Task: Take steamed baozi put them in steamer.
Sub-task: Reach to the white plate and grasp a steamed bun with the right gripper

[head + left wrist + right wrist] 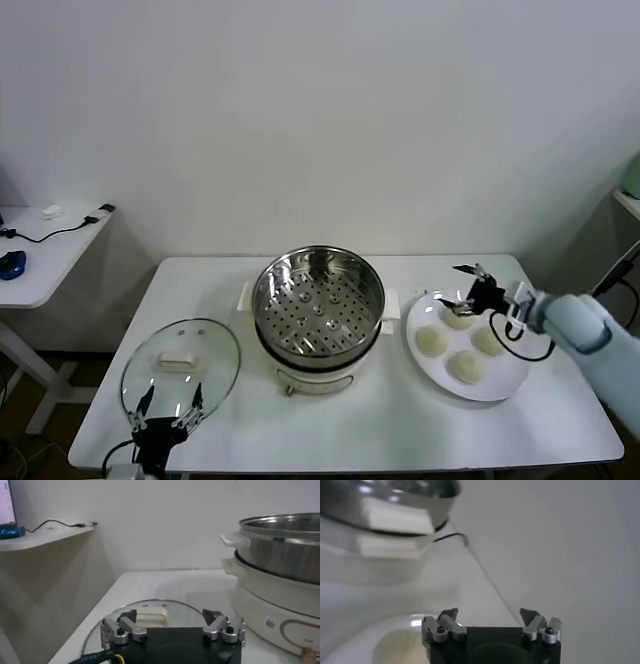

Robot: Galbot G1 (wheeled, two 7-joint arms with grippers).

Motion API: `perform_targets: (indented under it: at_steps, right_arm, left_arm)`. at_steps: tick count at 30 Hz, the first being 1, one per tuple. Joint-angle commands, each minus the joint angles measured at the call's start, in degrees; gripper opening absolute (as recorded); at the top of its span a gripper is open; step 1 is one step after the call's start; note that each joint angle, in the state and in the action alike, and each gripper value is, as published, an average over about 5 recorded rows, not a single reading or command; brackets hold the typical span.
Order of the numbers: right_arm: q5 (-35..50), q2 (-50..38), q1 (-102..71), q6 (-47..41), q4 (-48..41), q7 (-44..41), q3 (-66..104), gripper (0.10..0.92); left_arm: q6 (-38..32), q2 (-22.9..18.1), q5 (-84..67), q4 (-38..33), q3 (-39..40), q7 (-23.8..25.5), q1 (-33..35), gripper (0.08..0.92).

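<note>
Several cream-white steamed baozi lie on a white plate [510,376] right of the steamer; the farthest one [459,318] is nearest my right gripper. The steamer [318,300] is a shiny perforated steel basket on a cream pot, with nothing in it. My right gripper [456,287] is open well above the plate's far part, holding nothing. In the right wrist view the gripper [489,614] is open and the steamer [395,495] is blurred beyond it. My left gripper [168,405] is open at the table's front left, over the glass lid's near rim.
A round glass lid [180,362] with a cream handle lies flat left of the pot; it also fills the left wrist view's foreground [150,607] ahead of the left gripper [170,615]. The white table [400,425] has bare room in front of the pot. A side desk [45,250] stands far left.
</note>
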Motion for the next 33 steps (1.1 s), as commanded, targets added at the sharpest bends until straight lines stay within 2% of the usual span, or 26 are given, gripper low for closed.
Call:
perform_targets:
  at_steps: [1,7,17,22,33]
  right_arm:
    - [-2.78,-3.94,34.77,7.02,-14.02,-21.65,-33.38,0.823]
    - [-2.11,3.16,39.82,6.10,-19.33,-22.59,-42.46,0.823]
    - [0.57,12.66,33.90,0.43,-25.17,-17.15,-41.84,0.823]
    - [2.22,15.50,30.79,-2.33,-26.56,-16.05,-40.88,0.823]
    - [-2.00,19.35,25.12,-3.72,-30.14,-13.85,-38.37,0.823]
  left_arm:
    - [-0.06,-0.29,0.06,0.09,0.08,0.03,0.00,0.823]
    - [-0.33,-0.74,0.09,0.65,-0.07,0.05,-0.59,0.823]
    - [-0.92,-1.56,0.35,1.53,0.08,0.14,-0.69,0.823]
    - [-1.33,-1.80,0.42,2.31,0.19,0.14,-0.52,0.823]
    - [-1.58,-2.16,0.49,2.60,-0.19,0.09,-0.20,0.823]
